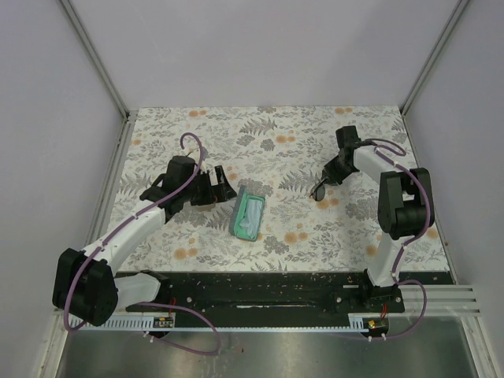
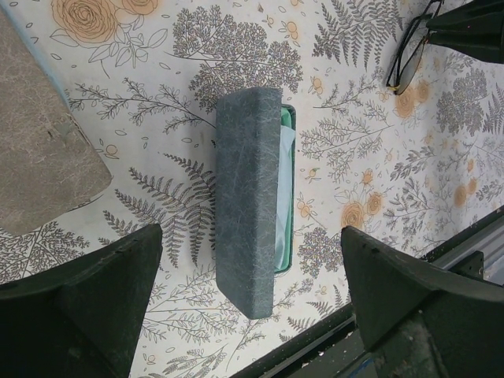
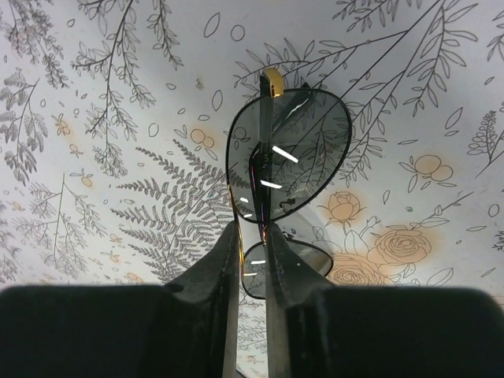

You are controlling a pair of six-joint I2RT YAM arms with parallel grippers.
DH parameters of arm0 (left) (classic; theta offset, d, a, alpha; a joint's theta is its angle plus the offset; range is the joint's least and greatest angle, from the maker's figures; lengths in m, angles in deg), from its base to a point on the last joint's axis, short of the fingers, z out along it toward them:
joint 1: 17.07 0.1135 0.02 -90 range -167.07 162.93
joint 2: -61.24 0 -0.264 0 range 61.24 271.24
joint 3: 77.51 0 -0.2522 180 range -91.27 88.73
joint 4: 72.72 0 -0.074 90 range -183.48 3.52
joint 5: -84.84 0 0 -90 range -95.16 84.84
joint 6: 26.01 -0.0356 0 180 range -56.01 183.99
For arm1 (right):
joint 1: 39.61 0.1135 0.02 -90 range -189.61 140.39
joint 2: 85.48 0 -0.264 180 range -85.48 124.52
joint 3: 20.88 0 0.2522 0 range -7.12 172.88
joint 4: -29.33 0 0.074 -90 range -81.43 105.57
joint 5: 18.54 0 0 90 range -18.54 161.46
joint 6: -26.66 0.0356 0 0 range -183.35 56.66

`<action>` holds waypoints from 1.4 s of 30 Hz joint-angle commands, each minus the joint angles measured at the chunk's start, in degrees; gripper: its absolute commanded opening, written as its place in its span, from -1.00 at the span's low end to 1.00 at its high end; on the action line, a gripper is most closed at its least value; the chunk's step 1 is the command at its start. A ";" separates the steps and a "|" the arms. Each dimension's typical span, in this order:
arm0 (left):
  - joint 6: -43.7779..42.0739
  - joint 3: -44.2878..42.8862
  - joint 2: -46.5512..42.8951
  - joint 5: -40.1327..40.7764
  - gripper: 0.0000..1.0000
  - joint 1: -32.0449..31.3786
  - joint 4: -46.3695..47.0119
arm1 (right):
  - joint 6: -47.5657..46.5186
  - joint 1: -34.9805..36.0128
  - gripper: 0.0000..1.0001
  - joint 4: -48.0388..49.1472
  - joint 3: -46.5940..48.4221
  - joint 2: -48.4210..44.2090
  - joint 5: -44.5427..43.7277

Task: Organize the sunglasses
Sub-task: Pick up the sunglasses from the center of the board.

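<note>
The thin dark wire-framed sunglasses with tinted teardrop lenses [image 3: 287,153] are on the right side of the tabletop, toward the far edge, caught in the right arm's grasp. From its wrist view, the right fingers [image 3: 224,291] are drawn almost together with the slim frame pinched between them. One lens stands out beyond the tips and the other is partly hidden behind a finger. A temple arm with a yellowish tip [image 3: 272,81] runs up past the larger lens. I cannot tell whether the glasses rest on the surface or hang just above it. The surface under them is a tabletop covered in a pale print of ferns and orange flowers [image 1: 299,150]. Well to the left of the sunglasses, near the middle, lies an oblong hard case with a blue-grey shell and a green lining [image 1: 248,214]. It is open, with a pale blue cloth [image 2: 285,181] showing inside. Just left of the case in the overhead view is the left arm's grasping end. In its wrist view, the left fingers [image 2: 102,291] are spread wide apart and hold nothing, with the case lying between and beyond them. A flat grey-brown slab with a felt-like surface [image 2: 39,157] sits at the left edge of that view, apart from the case.
</note>
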 commanded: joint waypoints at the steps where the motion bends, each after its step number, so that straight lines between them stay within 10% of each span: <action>1: -0.53 -0.08 -0.06 -1.28 0.98 0.27 2.53 | -2.43 0.10 -0.74 1.17 -0.62 -2.64 2.55; 16: -0.79 -0.43 -1.03 -1.54 0.98 0.18 1.56 | -7.53 0.01 -0.97 19.53 -15.21 -15.47 20.05; 23: -0.71 -0.96 -0.68 -2.07 0.98 0.27 1.56 | -9.11 0.01 0.39 13.23 -8.29 -11.01 13.99; 36: -0.88 -0.26 -0.07 -2.33 0.98 0.18 2.18 | -5.16 2.20 0.52 -5.59 7.46 1.83 -1.04; 38: -0.88 -0.17 -0.24 -2.51 0.98 0.18 2.18 | -5.77 2.47 0.99 -6.56 8.51 3.15 -1.84; 42: -0.97 -0.08 -0.07 -2.42 0.98 0.18 2.53 | -7.71 2.91 0.95 -8.23 11.24 5.52 -3.06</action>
